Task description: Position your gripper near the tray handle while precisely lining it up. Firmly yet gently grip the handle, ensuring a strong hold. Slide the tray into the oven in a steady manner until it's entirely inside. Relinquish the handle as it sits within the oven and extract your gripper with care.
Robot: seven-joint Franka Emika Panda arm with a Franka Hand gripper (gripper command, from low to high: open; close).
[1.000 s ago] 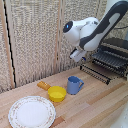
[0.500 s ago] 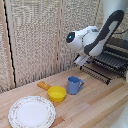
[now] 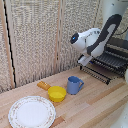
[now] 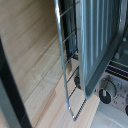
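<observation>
A bulky white robot arm [image 3: 95,40] was seen reaching down from the upper part of the exterior view toward the small dark grey-black countertop toaster oven [image 3: 118,50] at the exterior view's right. The white boxy end effector [image 3: 84,59] was positioned at the outer edge of the flat dark metal wire-rack tray [image 3: 102,67], which was seen projecting out of the oven's front, above the pale wooden worktop [image 3: 90,107]. Whether the end effector was open, closed or gripping the tray could not be told, since its fingers were not resolved in either view.

In the wrist view, the tray's thin silvery bars [image 4: 67,75] were shown close up, running beside the oven's opened, dark-framed door [image 4: 102,45], with round control knobs [image 4: 106,94] visible beneath on the oven's face.

On the worktop, well apart from the oven, a blue mug [image 3: 74,85] was seen standing upright just beside a small yellow bowl [image 3: 56,93]. A round white plate with a patterned rim [image 3: 32,112] was seen lying nearer the exterior view's left. A woven, pale screen [image 3: 40,35] was seen behind the worktop.
</observation>
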